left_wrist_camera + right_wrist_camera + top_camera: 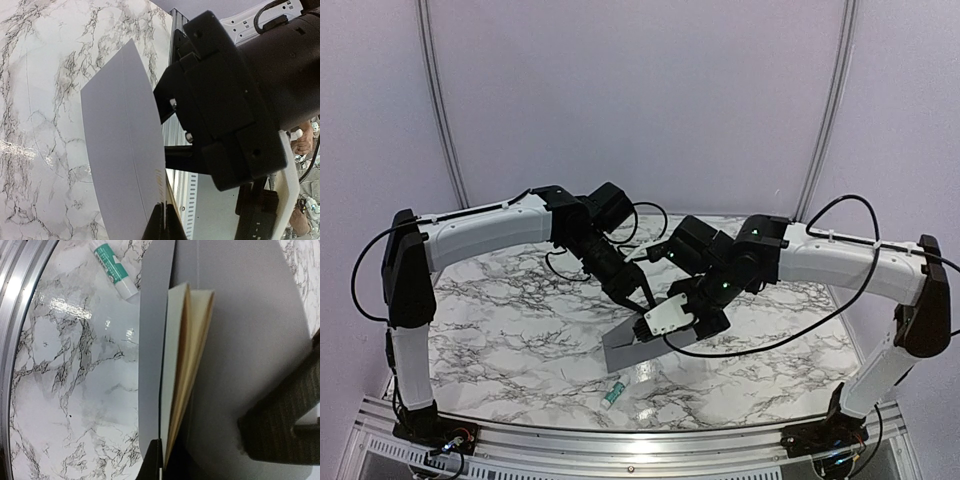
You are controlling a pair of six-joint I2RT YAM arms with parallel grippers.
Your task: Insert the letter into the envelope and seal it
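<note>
Left gripper [162, 222]: grips flat grey paper envelope [122, 150]
Right gripper [161, 460]: grips creased off-white paper letter [182, 365]
Progress: letter looks partly in, unsealed

Robot lab test cell: marble-print tabletop [520, 330] on aluminium rail frame [620, 445], enclosed by plain white backdrop panels [640, 100].

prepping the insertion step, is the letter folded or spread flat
Folded: the right wrist view shows the letter as several cream layers fanning apart from the right claw pinching their edge.
</note>
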